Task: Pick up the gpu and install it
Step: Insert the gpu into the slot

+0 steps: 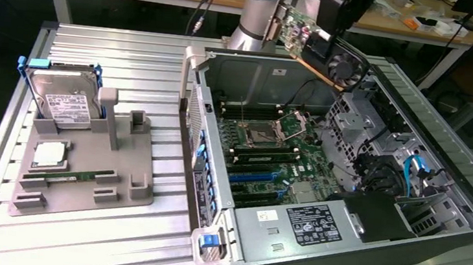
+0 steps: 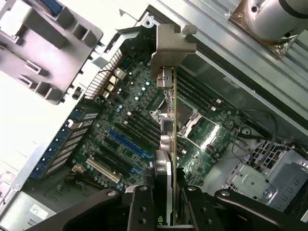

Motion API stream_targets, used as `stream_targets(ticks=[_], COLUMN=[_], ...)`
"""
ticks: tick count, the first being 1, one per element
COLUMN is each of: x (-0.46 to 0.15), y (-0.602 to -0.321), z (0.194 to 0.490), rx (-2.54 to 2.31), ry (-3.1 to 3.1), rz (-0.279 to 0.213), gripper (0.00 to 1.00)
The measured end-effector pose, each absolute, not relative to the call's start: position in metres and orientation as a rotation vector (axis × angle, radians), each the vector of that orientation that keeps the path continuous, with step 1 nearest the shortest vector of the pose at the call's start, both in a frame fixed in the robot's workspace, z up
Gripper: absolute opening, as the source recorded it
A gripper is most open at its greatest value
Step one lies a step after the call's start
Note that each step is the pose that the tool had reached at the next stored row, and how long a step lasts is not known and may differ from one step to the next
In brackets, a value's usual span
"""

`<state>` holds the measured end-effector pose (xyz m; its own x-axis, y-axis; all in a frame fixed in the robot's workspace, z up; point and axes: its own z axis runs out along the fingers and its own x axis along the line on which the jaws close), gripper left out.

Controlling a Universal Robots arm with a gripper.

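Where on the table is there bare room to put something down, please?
Bare table lies between the grey holder and the near edge, and between the hard drive and the far edge. The gap between holder and computer case is narrow. Inside the case it is crowded.

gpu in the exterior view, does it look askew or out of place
Only the gpu: it hangs tilted in the jaws above the far end of the open case, not in any motherboard slot. The hard drive and memory stick sit in their grey holder; nothing looks spilled or damaged.
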<state>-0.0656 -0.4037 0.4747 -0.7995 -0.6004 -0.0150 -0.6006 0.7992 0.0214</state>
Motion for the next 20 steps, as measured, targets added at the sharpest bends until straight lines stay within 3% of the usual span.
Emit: stream_targets(ticks=[20], x=[-0.0636], y=[-0.4037], z=[0.4747], rx=[-1.707], ry=[2.636], rz=[0.041], gripper=[0.27])
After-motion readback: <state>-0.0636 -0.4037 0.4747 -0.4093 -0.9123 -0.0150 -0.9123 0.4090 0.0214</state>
